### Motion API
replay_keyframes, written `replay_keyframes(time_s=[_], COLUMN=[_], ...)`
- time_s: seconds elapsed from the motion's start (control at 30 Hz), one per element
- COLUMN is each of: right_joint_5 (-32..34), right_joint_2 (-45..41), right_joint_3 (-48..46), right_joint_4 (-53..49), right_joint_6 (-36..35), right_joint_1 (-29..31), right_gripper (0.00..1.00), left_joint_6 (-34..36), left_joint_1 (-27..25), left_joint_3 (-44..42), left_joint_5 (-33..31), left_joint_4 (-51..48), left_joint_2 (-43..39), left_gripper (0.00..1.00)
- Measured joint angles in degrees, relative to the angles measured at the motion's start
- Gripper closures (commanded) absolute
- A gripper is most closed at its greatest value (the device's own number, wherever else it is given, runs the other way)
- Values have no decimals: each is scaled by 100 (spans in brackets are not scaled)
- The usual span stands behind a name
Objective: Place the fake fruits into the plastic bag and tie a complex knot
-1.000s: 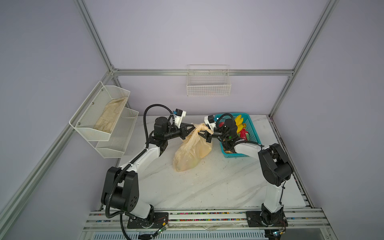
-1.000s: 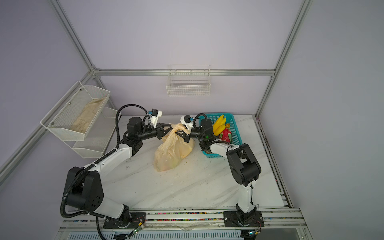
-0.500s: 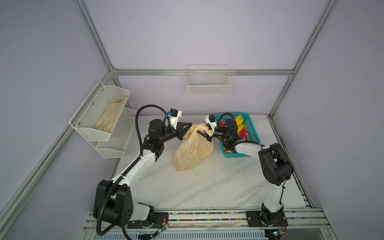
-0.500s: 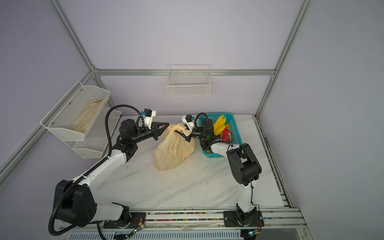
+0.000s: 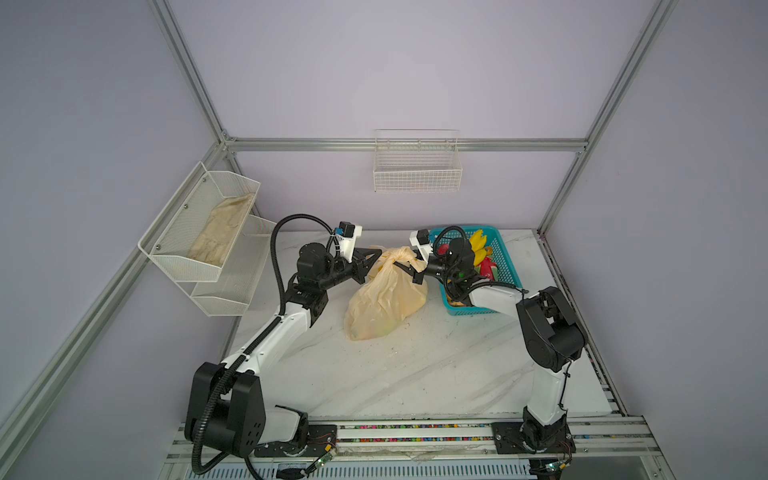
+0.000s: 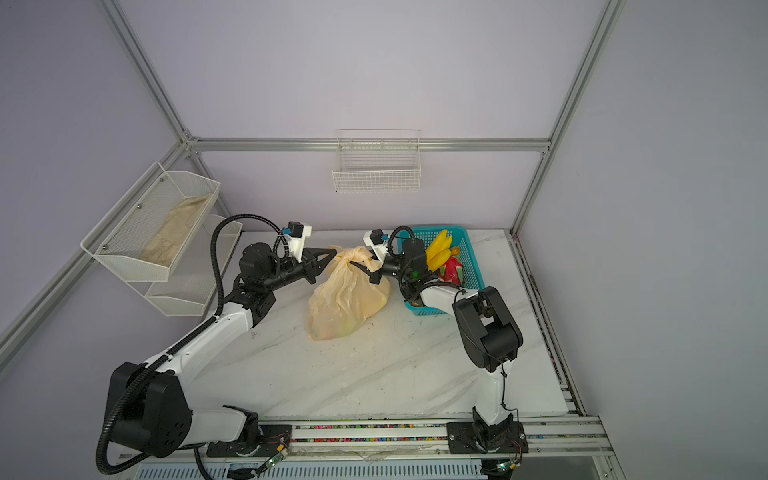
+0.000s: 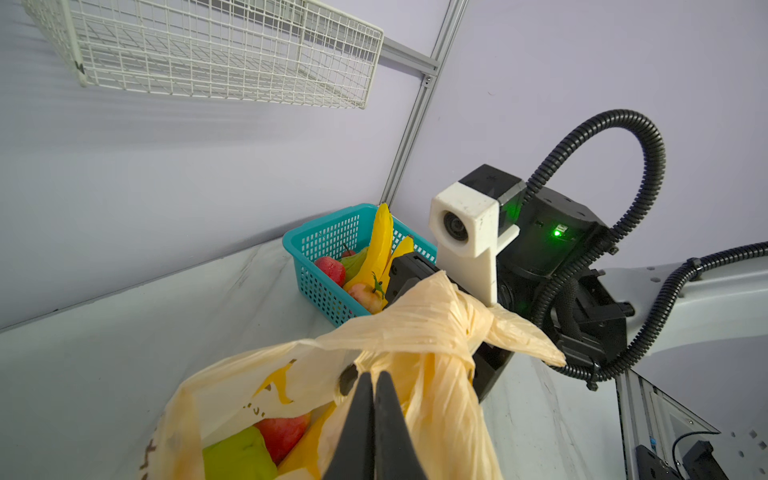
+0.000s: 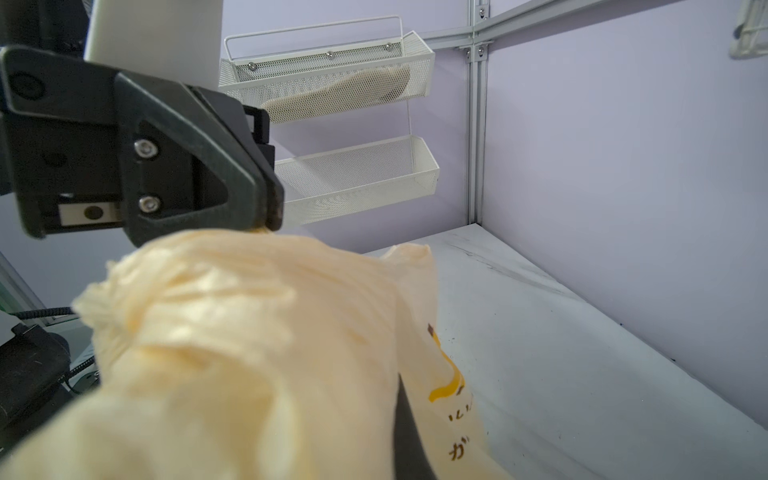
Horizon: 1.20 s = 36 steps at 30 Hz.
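White marble tabletop (image 5: 415,374) inside a lilac-walled booth framed in aluminium. The plastic bag (image 5: 386,299) rests on the table towards the back, between the two arms, with its neck lifted off the surface. Inside it fake fruits (image 7: 282,432) are visible: one green, one red, something yellow. The knot (image 5: 392,258) sits bunched at the neck, one loose end sticking out. The right gripper (image 5: 409,272) is clamped on the handle plastic at the knot. The left gripper (image 5: 374,261) has its fingers (image 7: 357,415) pressed together, tips against the neck just beside the knot; whether film is caught between them cannot be told. The teal basket (image 5: 505,266), just right of the bag, holds bananas (image 5: 478,245) and a pink dragon fruit (image 5: 487,266). A beige cloth (image 5: 220,232) lies in the upper wall shelf (image 5: 166,245) on the left.
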Motion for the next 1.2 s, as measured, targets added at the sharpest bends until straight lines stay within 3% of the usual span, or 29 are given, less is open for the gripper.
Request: replay_keyframes(time_s=[0.13,0.23,0.4,0.53,0.9,1.2], right_joint_5=[15,162,684,1263,2662,2653], right_joint_2=[-4,-74,-509,-970,-2116,-2892], right_joint_3=[0,-39,-227,-380,-520,-212], right_joint_4=[-61,-260,-859,-1344,-3012,-4188], right_joint_6=[-68,-240,-800,-1294,-2367,-2557], right_joint_1=[0,0,0,0,0,170], right_gripper=[66,42,21,11,5,6], left_joint_6=[-4,-7,-7,-7,-2,17], left_joint_1=[0,0,0,0,0,0], left_joint_3=[-9,-9,-9,-9,-9,-9], left_joint_5=[-42,-55,-74,-98,-223,-354], left_joint_4=[4,2,4,4,-17,-74], left_joint_2=[0,0,0,0,0,-50], left_gripper=[100,100,100,100,100,100])
